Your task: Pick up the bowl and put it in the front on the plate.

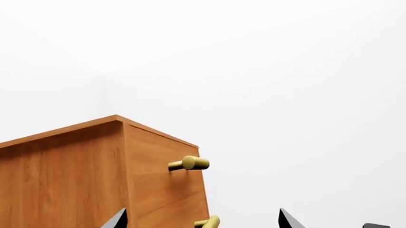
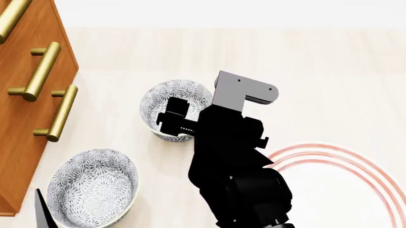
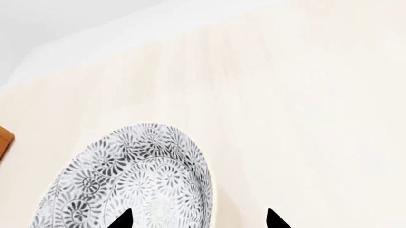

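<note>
Patterned bowl (image 2: 176, 107) sits on the pale table (image 2: 317, 66), well toward the far side and left of centre, with the right hand (image 2: 172, 118) lowered at its near rim — black fingers (image 2: 167, 122) overlap the bowl's edge in the head view, but whether they straddle or touch the rim cannot be told. In the right wrist view the two dark fingertips (image 3: 121, 221) stand apart, spread wide, with the bowl's chrysanthemum-printed interior just beyond the tip nearer it. The right arm (image 2: 235, 161), black with a grey bracket, stretches in from the near side and hides the table between bowl and plate. The plate (image 2: 343, 161) — white with thin red rings — lies at the near right, apart from the bowl. A second patterned bowl (image 2: 92, 187) rests at the near left, close to a wooden cabinet (image 2: 19, 118) with brass handles (image 2: 41, 71). The left hand (image 1: 203, 221) faces that cabinet in its wrist view; its fingertips show well apart, holding nothing.
</note>
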Controlling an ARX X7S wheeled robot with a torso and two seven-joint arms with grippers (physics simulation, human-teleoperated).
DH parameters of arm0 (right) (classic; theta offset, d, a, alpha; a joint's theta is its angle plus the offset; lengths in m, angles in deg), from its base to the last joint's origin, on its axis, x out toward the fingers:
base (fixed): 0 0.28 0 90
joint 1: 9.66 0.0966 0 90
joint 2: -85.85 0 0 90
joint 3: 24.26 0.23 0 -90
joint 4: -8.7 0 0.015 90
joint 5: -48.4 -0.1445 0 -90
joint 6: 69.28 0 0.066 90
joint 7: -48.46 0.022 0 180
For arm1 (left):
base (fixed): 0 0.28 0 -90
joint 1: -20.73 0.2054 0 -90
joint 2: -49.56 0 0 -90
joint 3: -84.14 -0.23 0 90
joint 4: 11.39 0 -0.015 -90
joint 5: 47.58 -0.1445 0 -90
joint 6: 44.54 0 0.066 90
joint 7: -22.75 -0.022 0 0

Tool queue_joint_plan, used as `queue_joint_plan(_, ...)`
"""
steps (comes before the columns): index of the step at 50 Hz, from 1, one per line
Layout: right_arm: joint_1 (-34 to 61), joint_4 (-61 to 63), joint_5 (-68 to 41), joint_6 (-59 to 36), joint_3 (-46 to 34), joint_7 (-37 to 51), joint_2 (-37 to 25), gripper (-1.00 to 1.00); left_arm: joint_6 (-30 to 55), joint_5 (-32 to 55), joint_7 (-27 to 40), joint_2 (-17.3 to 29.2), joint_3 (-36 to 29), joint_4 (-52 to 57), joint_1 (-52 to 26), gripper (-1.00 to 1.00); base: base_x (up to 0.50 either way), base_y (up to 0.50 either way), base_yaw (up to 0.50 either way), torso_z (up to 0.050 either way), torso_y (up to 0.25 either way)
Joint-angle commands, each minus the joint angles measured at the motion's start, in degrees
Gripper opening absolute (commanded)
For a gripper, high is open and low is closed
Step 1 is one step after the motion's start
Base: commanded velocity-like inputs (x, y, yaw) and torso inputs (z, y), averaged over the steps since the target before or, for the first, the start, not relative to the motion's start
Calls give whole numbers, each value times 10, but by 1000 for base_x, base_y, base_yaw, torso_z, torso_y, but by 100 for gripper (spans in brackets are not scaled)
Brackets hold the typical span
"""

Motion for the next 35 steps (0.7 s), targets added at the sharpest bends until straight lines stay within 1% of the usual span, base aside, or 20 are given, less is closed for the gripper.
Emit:
queue_joint_plan(1,6,-27,-15,20,-17,-8,7,100,1,-5,-4,-3,2,-1,0,100,0,0,0,0,0)
queue_joint_plan(16,16,-68,-55,54,-64,-12,10,100,6,-2,-3,0,-2,-3,-3,100,0,0,0,0,0)
queue_joint_plan(22,15,-58,-68,59,-78,-8,5,100,11,0,-4,1,-2,-1,-4,100,0,0,0,0,0)
queue_joint_plan(23,15,-54,-70,60,-79,-8,4,-100,11,1,-4,1,-2,-1,-4,100,0,0,0,0,0)
queue_joint_plan(35,7,-34,-79,63,-98,-2,-2,-100,17,3,-2,3,-3,0,-5,100,0,0,0,0,0)
